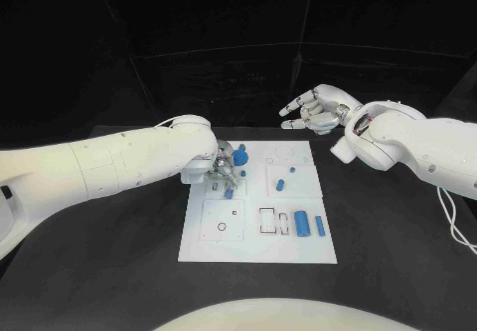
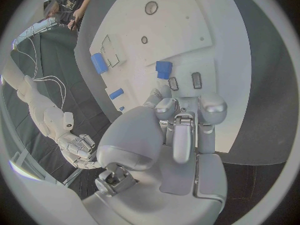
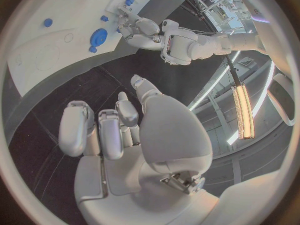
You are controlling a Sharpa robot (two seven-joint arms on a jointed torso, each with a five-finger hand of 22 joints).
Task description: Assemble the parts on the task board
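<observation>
White task board (image 1: 298,248) lies mid black surface (image 1: 398,276); left hand (image 1: 220,167) down over board's far-left part, fingers curled toward plate beside small blue block (image 2: 164,69); whether it grips anything, cannot tell; right hand (image 1: 316,108) raised off board's far edge, fingers apart and loosely bent, holding nothing; large blue cylinder (image 1: 300,224) and slimmer blue peg (image 1: 320,225) lie side by side on board's near-right part; small blue peg (image 1: 280,184) nearer board's middle.

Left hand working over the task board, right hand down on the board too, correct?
Not quite. The left hand is over the task board, but the head view shows the right hand raised beyond the board's far edge, holding nothing.
</observation>
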